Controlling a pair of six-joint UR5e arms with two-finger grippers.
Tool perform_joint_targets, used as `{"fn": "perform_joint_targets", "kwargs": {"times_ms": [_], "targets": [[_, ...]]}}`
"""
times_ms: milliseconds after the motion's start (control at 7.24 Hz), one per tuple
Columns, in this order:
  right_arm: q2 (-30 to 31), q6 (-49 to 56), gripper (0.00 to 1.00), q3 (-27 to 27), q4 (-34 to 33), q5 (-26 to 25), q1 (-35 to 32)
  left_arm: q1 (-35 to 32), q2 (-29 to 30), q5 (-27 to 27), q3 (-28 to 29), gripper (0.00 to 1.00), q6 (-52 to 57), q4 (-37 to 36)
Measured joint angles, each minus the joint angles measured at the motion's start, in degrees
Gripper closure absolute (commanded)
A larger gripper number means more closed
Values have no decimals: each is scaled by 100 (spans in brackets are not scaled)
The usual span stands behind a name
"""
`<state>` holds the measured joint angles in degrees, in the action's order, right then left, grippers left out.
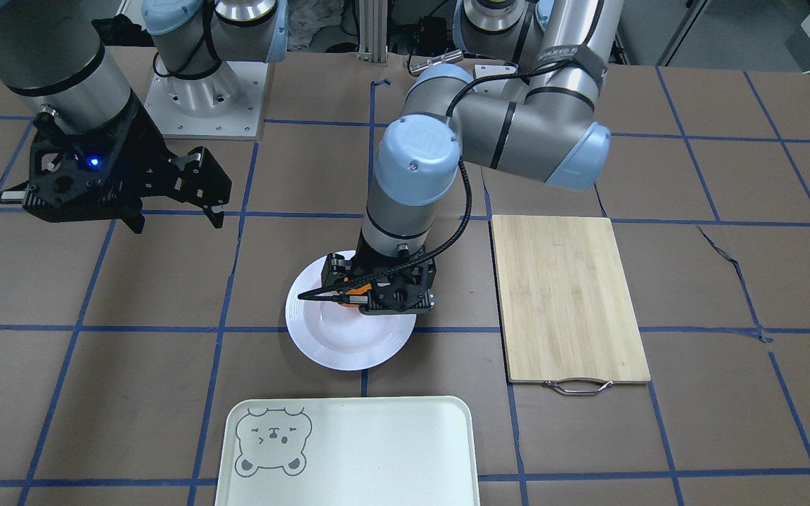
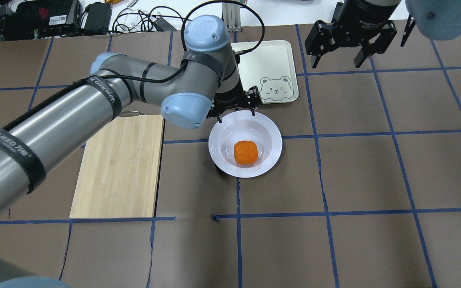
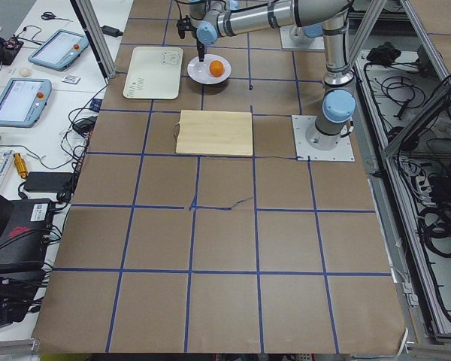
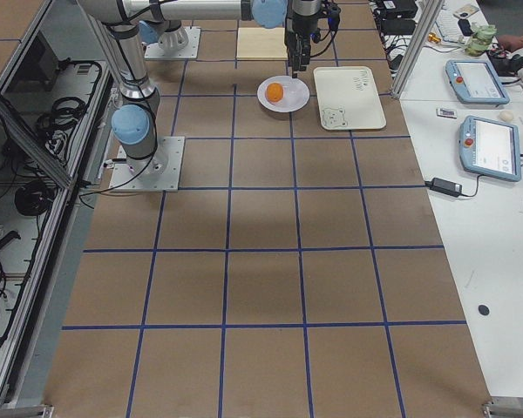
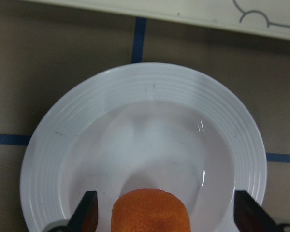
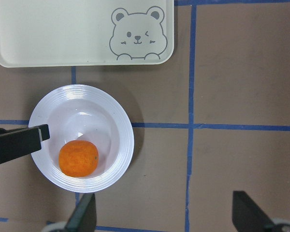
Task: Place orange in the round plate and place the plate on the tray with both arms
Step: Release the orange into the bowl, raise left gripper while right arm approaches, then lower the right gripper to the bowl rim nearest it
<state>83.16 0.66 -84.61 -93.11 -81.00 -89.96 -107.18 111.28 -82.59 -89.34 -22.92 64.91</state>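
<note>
The orange lies in the sunken centre of the round plate, which rests on the brown table just short of the tray. My left gripper hangs low over the plate and is open. In the left wrist view its fingers stand wide on either side of the orange without touching it. My right gripper is open, holds nothing and hovers high, apart from the plate. The right wrist view looks down on the plate, orange and tray.
A bamboo cutting board with a metal handle lies beside the plate, under my left arm. The tray with its bear face carries nothing. Blue tape lines cross the brown table cover.
</note>
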Motion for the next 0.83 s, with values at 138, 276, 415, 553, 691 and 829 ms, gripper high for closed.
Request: {"fn": "perform_joint_targets", "kwargs": {"times_ms": [138, 276, 415, 553, 691, 829], "targets": [[-5, -3, 0, -264, -168, 324, 24, 239, -313, -38, 29, 0, 318, 358], [-10, -4, 0, -707, -606, 538, 51, 440, -659, -189, 31, 0, 632, 751], [-41, -11, 0, -1219, -1245, 720, 74, 547, -1030, -406, 26, 0, 917, 1080], [-109, -32, 0, -1681, -1843, 944, 94, 588, -1366, -549, 15, 0, 1075, 1299], [-204, -137, 0, -2086, -2387, 1160, 118, 603, -1634, -599, -11, 0, 1144, 1413], [-317, -307, 0, -2374, -2804, 1320, 133, 620, -1809, -611, -60, 0, 1209, 1449]]}}
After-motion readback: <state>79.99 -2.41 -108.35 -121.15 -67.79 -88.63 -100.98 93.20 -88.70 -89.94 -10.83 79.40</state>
